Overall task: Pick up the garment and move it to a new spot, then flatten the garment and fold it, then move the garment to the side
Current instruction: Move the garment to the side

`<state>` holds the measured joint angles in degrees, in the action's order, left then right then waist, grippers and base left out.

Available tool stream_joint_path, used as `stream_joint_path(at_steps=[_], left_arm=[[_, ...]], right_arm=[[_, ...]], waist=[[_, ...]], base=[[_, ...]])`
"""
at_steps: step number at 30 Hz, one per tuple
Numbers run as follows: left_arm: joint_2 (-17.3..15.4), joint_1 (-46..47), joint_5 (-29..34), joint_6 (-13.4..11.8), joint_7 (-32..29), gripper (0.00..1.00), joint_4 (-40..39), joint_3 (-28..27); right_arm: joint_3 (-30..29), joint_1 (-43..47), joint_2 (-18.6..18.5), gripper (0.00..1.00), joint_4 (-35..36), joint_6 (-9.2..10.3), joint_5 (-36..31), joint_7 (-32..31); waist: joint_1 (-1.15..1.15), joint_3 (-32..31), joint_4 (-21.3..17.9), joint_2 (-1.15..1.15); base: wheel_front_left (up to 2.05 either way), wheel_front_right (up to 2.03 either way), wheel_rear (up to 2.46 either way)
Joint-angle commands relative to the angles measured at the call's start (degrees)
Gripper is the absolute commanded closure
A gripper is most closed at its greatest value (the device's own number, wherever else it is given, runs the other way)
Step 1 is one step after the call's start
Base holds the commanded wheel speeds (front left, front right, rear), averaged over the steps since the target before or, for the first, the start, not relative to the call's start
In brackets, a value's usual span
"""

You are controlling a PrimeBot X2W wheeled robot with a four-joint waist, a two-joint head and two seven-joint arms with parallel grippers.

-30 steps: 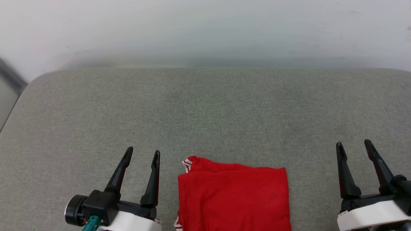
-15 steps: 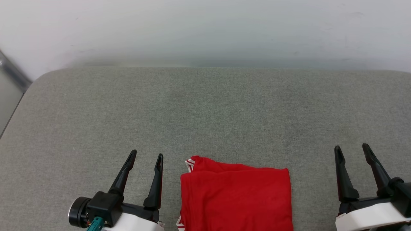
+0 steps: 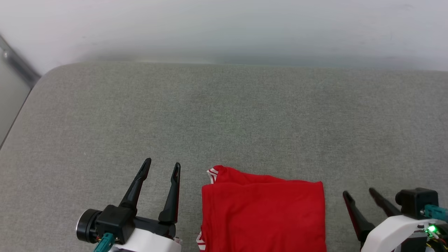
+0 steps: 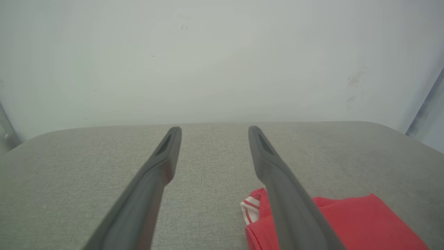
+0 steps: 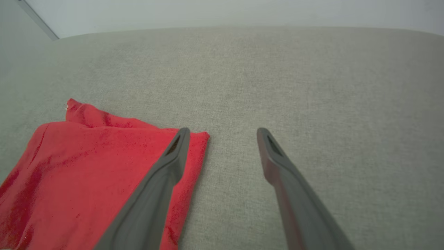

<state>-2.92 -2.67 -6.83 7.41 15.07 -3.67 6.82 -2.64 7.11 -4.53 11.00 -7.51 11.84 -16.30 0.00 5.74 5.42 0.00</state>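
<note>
Red shirt (image 3: 262,213), folded to a neat square, lies at six o'clock on the grey tabletop (image 3: 224,115). My left pincer (image 3: 162,161) at seven o'clock and right pincer (image 3: 358,191) at five both gape empty. Soft, light, floppy, I judge: I would pinch all layers at its side edges.
</note>
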Motion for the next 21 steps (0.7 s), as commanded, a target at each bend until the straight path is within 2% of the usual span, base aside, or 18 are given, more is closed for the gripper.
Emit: stream_joint_path(at_steps=[1, 6, 11, 16, 21], left_arm=[[0.1, 0.7, -0.3, 0.1, 0.1, 0.00, -0.3, 0.0], [0.0, 2.1, -0.6, 0.1, 0.1, 0.00, -0.5, 0.8], [0.1, 3.7, -1.1, 0.1, 0.1, 0.00, -0.5, 1.5], [0.0, 5.1, -1.3, -0.1, 0.1, 0.00, -0.4, 2.4], [0.1, 6.1, -1.3, -0.4, 0.1, 0.00, 0.0, 3.1]], right_arm=[[0.6, 0.5, -0.8, 0.00, 0.7, 0.02, 1.6, -4.8], [1.6, -1.1, -1.4, 0.00, 1.8, 0.02, 6.3, -21.0], [2.3, -2.5, -1.6, 0.00, 2.4, 0.03, 7.7, -32.5], [2.8, -4.5, -0.5, 0.00, 0.9, 0.03, 7.2, -38.5], [5.0, -5.6, 0.2, 0.00, -3.5, 0.02, 6.9, -40.9]], waist=[[0.00, 0.7, 0.4, 0.00], [0.00, 2.8, 1.7, 0.00], [0.00, 5.5, 3.5, 0.00], [0.00, 7.9, 5.6, 0.00], [0.00, 9.3, 7.4, 0.00]], base=[[0.00, 0.00, 0.00], [0.00, 0.00, 0.00], [0.00, 0.00, 0.00], [0.00, 0.00, 0.00], [0.00, 0.00, 0.00]])
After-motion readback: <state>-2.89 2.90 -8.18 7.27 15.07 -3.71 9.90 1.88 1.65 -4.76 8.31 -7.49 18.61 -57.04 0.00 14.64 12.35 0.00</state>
